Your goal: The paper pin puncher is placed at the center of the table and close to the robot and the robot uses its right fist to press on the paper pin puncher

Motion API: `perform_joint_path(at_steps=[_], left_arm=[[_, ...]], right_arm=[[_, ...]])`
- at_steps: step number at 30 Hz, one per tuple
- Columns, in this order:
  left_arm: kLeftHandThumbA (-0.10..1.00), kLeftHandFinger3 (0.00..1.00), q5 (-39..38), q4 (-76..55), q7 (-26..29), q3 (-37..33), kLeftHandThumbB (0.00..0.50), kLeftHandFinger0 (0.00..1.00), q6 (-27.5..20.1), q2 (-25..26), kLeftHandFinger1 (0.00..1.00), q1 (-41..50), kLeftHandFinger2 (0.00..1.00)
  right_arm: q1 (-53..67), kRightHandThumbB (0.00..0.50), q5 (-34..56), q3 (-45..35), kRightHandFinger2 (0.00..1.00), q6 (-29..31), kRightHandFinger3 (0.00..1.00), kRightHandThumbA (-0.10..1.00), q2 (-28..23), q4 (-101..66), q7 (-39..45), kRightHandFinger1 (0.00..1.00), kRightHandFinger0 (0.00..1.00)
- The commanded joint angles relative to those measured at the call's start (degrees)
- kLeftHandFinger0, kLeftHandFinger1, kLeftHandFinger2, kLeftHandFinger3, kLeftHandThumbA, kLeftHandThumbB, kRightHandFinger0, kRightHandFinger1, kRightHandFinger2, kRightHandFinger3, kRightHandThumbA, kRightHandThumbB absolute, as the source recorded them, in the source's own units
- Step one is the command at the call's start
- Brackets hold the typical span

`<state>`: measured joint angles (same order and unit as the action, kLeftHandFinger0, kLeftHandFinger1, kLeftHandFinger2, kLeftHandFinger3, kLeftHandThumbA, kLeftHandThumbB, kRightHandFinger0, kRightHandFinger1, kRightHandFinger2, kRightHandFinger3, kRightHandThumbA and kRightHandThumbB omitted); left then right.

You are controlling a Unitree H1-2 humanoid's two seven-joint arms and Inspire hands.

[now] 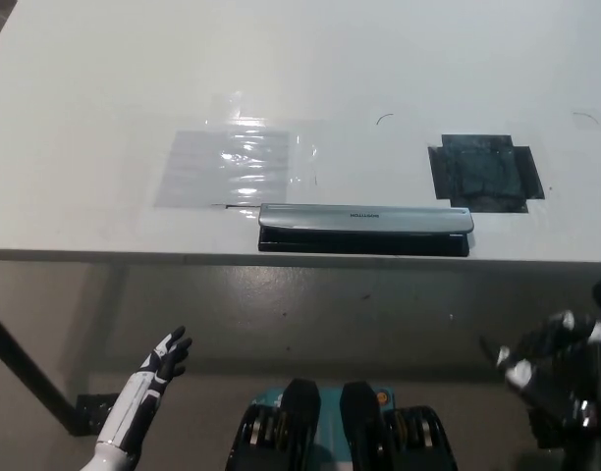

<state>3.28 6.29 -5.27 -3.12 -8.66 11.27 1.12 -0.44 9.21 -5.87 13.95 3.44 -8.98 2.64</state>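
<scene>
White and wide, the surface (104, 88) fills the upper part of the head view, its near edge running across the picture above a grey floor. On it, close to that near edge and roughly central, lies the paper pin puncher (364, 229), a long silver bar on a black base, set parallel to the edge. Just behind its left end is a clear plastic sheet (232, 162), and to the right, a little apart, a patch of black tape (485, 172). The white left hand (163, 361) rests low at the left, below the surface's edge, its fingers spread and holding nothing. The black right hand (546, 368) hangs low at the right, also below the edge and well apart from the puncher; whether its fingers are curled into a fist cannot be told from this view. Nothing touches the puncher, so the pressing step looks not yet begun. The next move likely calls for the right hand to rise over the edge, travel leftward above the silver bar, and come down on it as a fist.
</scene>
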Motion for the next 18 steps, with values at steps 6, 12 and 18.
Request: perform_joint_path(at_steps=[6,12,18], left_arm=[[1.0,1.0,-0.07,-1.32,-0.75,0.09,0.283,1.0,-2.74,0.51,1.0,-0.83,1.0],[1.0,1.0,0.12,-1.39,-0.69,0.11,0.274,1.0,-2.96,0.64,1.0,-1.04,1.0],[1.0,1.0,0.15,-1.5,-0.82,0.0,0.266,1.0,-2.82,0.64,1.0,-1.18,1.0]], right_arm=[[-23.52,0.193,-1.65,3.65,0.0,-16.05,0.0,1.0,1.79,-7.13,-2.95,0.0,0.0],[-36.56,0.174,-0.88,4.43,0.0,-17.79,0.0,1.0,3.76,2.55,-3.78,0.0,0.0],[-46.18,0.209,-2.73,4.34,0.18,-16.36,0.04,1.0,4.98,17.22,-5.53,0.03,0.01]])
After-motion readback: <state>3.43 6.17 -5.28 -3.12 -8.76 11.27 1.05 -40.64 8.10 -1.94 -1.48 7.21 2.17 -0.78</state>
